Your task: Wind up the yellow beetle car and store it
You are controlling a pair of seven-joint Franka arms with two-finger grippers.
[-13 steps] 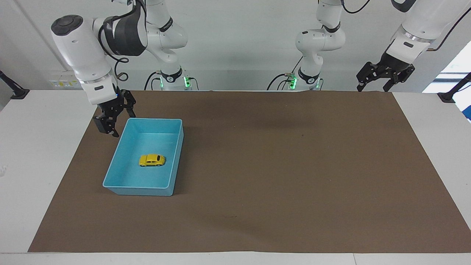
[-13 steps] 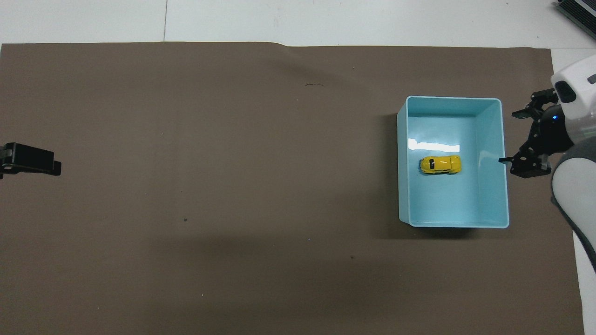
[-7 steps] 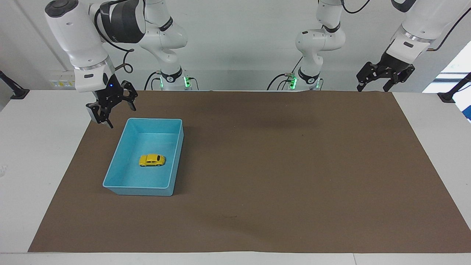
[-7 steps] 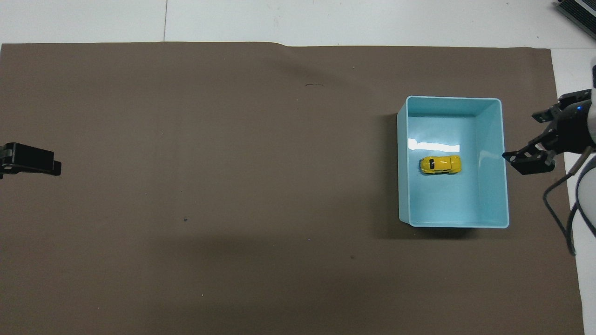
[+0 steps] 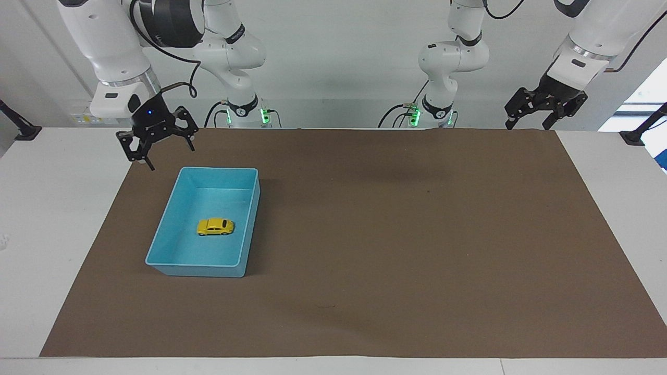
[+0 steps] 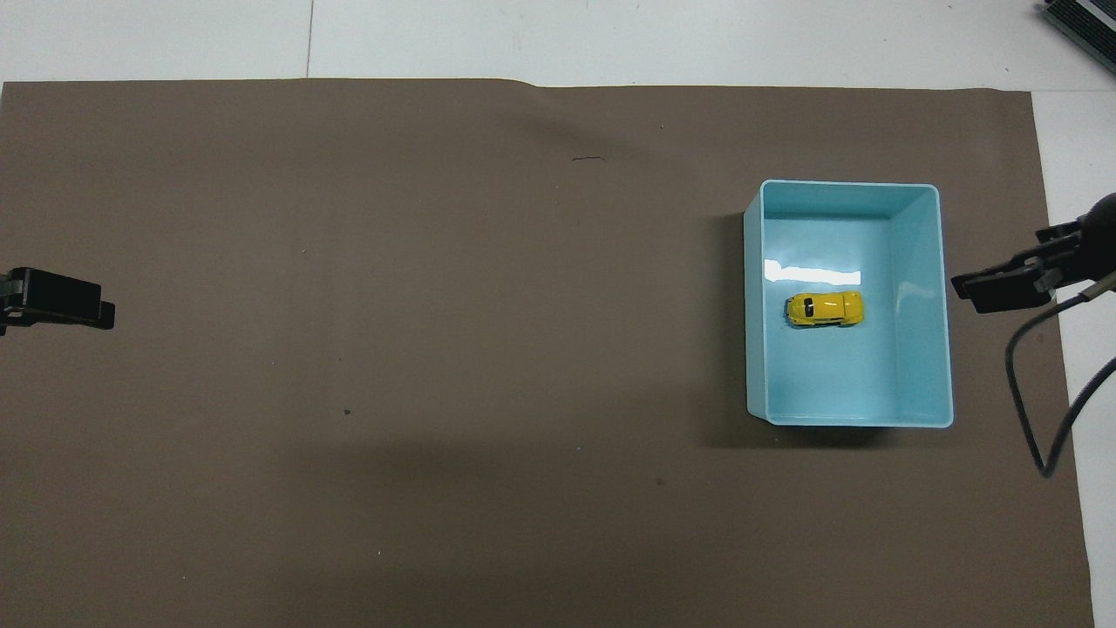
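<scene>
The yellow beetle car [image 5: 214,226] lies on its wheels on the floor of the light blue bin [image 5: 162,219], about in the bin's middle; it also shows in the overhead view [image 6: 824,309] inside the bin [image 6: 944,349]. My right gripper [image 5: 159,148] is open and empty, raised over the mat's edge beside the bin, toward the right arm's end of the table; its fingers and part of its hand show in the overhead view [image 6: 1003,288]. My left gripper [image 5: 527,122] is open and empty and waits over the middle of the mat's edge at the left arm's end [image 6: 61,301].
A brown mat [image 5: 396,234] covers most of the white table [image 5: 47,198]. A black cable [image 6: 1037,419] hangs from the right arm over the mat's edge.
My right gripper has risen and drawn away from the bin's corner toward the table's right-arm end, turning as it went. The car, the bin and the left arm have not moved.
</scene>
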